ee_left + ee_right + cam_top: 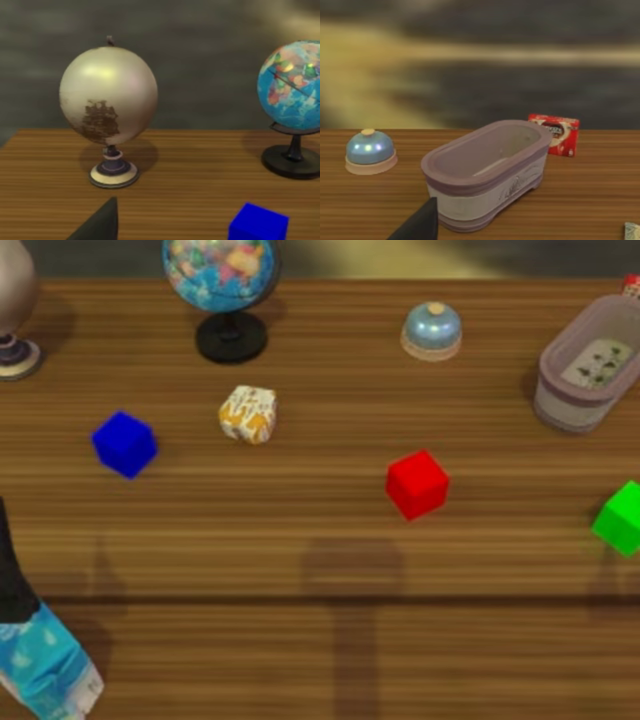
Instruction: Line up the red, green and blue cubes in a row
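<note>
Cubes lie scattered on the wooden counter [330, 640], not in a row. Blue cube [125, 443] sits toward the left side, turned corner-on to the counter's edges. Red cube [417, 483] sits right of centre, well apart from the blue one. Green cube [621, 517] sits at the far right, partly cut off by the top view's edge, a little nearer the front than the red. All three rest flat on the counter, none touching anything.

White cube with orange pattern [248, 414] lies between blue and red, slightly farther back. Along the back: pale globe [12, 300] on a ringed base at far left, blue map globe [220, 275] on a black stand, a dome bell [432, 331], and a lilac oval tub [583, 375] at right. Red packet [631, 285] just shows behind the tub. A blue-and-white patterned bag [45, 670] lies at the front left corner.

Only the left gripper's dark tip appears in the top view, at its left edge. Left wrist view shows only one dark fingertip [100, 225] at its edge, with the blue cube and both globes ahead. Right wrist view shows the same sort of dark fingertip [420, 225], facing the tub, bell and packet. Cannot tell whether either pair of jaws is open or closed.
</note>
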Controlling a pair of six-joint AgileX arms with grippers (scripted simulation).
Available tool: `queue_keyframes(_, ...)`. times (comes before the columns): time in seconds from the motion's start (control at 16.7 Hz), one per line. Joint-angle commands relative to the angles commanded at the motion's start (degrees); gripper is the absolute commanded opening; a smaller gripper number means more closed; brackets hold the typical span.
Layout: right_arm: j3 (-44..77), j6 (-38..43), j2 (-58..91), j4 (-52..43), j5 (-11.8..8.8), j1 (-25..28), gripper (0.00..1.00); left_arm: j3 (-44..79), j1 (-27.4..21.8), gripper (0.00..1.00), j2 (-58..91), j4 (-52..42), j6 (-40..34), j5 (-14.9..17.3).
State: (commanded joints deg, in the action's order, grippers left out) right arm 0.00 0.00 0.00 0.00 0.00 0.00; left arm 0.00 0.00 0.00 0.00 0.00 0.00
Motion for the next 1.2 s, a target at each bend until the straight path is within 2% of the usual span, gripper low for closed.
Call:
queue_keyframes(0.3, 3.42, 0.14, 3.27, -2.39, -0.11, 1.1, 1.0, 0.0, 0.0, 1.0, 0.0, 0.0, 0.0, 0.0)
queue_keyframes(0.54, 16.17, 0.49, 15.8, -10.64, -0.16, 4.47, 1.0, 0.0, 0.0, 1.0, 0.0, 0.0, 0.0, 0.0)
queue_keyframes(0.78, 36.89, 0.73, 37.84, -23.32, 0.01, 9.2, 1.0, 0.0, 0.0, 1.0, 0.0, 0.0, 0.0, 0.0)
queue_keyframes(1.2, 77.21, 0.89, 87.44, -49.9, 0.4, 18.68, 1.0, 0.0, 0.0, 1.0, 0.0, 0.0, 0.0, 0.0)
